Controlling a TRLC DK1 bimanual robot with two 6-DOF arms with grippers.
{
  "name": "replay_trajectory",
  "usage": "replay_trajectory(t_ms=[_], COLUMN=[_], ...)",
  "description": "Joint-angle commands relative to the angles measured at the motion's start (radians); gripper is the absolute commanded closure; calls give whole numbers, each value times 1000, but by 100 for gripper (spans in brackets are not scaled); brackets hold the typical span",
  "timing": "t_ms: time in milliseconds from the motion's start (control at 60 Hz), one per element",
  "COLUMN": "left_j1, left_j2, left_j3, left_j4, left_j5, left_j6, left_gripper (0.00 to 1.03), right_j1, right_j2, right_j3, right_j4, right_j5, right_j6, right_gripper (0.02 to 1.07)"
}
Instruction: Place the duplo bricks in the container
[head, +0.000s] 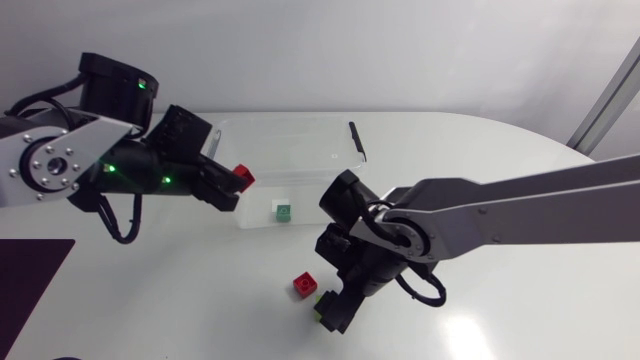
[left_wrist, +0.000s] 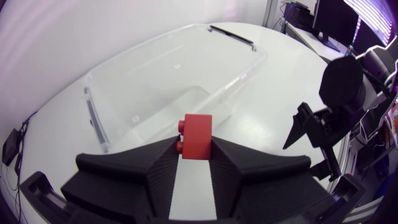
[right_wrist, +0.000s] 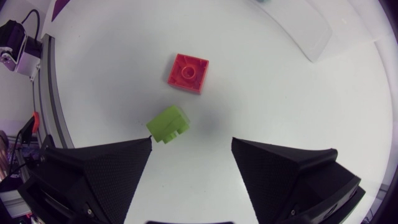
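While the left gripper (head: 226, 186) stands at the 9 o'clock wall of the clear container (head: 300, 135), its fingers are clamped from two sides on the held red brick (head: 243, 176). In the left wrist view this gripper (left_wrist: 194, 147) grips the lower part of the brick (left_wrist: 198, 129), with the container (left_wrist: 174, 65) directly ahead. A green brick (head: 283, 211) lies inside the container near its 6 o'clock wall; the clear plastic makes its outline hard to read.

The loose red brick (head: 304, 285) lies on the table (head: 500, 150) at 6 o'clock from the container. The lime brick (head: 321, 303) lies at 4 o'clock from it, partly hidden by the right gripper (head: 335, 312). The right wrist view shows the right gripper (right_wrist: 191, 142) with fingers wide apart, the lime brick (right_wrist: 169, 123) just ahead of one fingertip, tilted, and the loose red brick (right_wrist: 188, 72) further ahead. Contact between finger and lime brick cannot be determined.
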Motion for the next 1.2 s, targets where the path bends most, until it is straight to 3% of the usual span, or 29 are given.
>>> replay_trajectory(t_ms=[0, 517, 1183], left_j1=[34, 113, 118], left_j2=[-12, 48, 94], left_j3=[59, 187, 213], left_j4=[-6, 5, 13], left_j5=[13, 50, 55], left_j6=[18, 9, 41], left_gripper=[80, 80, 80], right_j1=[16, 60, 108], right_j2=[47, 153, 245], right_j3=[46, 198, 308], right_j4=[-42, -205, -335], right_j5=[19, 46, 86], right_j6=[-20, -43, -390], right_gripper=[16, 19, 22])
